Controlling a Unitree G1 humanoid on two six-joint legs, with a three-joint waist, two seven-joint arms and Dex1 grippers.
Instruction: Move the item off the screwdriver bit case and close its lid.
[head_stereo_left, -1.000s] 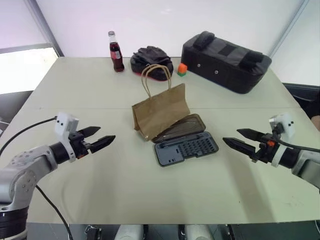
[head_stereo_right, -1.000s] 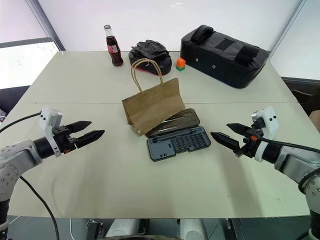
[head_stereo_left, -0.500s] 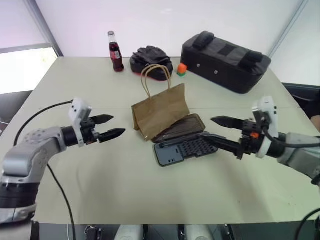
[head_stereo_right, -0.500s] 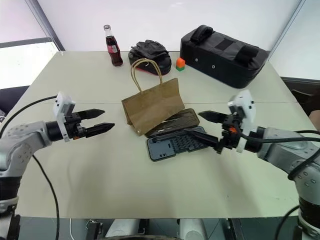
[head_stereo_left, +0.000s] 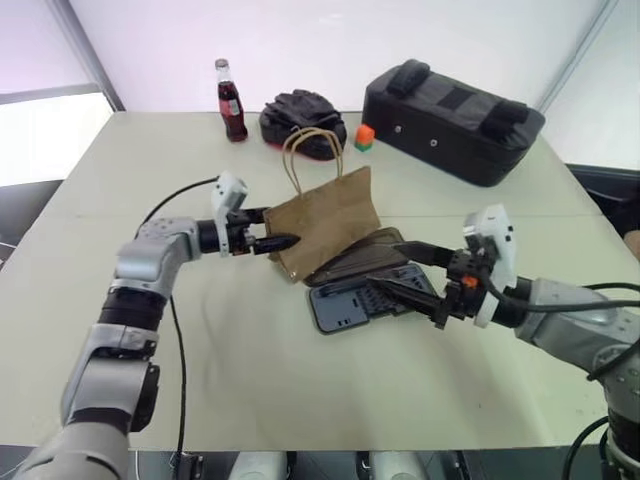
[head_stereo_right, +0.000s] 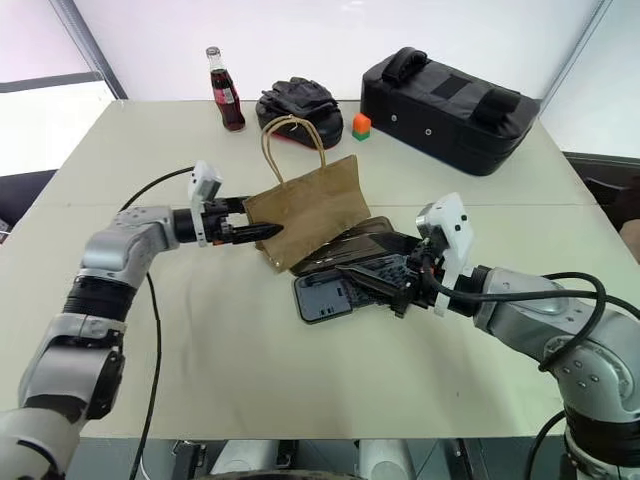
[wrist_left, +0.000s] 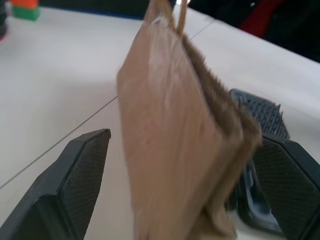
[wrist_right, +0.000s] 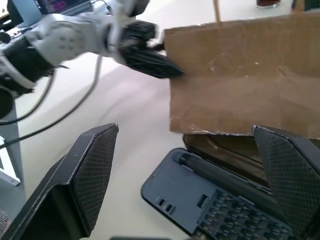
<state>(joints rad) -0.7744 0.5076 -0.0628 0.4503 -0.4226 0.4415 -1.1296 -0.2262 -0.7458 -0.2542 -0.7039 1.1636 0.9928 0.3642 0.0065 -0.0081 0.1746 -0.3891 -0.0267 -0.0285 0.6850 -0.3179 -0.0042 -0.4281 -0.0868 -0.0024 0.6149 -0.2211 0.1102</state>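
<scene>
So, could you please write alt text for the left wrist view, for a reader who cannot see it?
A creased brown paper bag stands edge-on between the open left hand's two black fingers, one on either side. Behind it, a corner of the dark grey bit case lies on the pale table.

My left arm reaches in from eight o'clock, elbow bent, forearm running toward three o'clock, and my left gripper (head_stereo_left: 268, 238) is held about level with its two black fingers spread wide apart. My right arm comes in from four o'clock, forearm angled toward ten o'clock, and my right gripper (head_stereo_left: 412, 273) points low and nearly level. Its fingers (wrist_right: 95, 175) are parted wide.
</scene>
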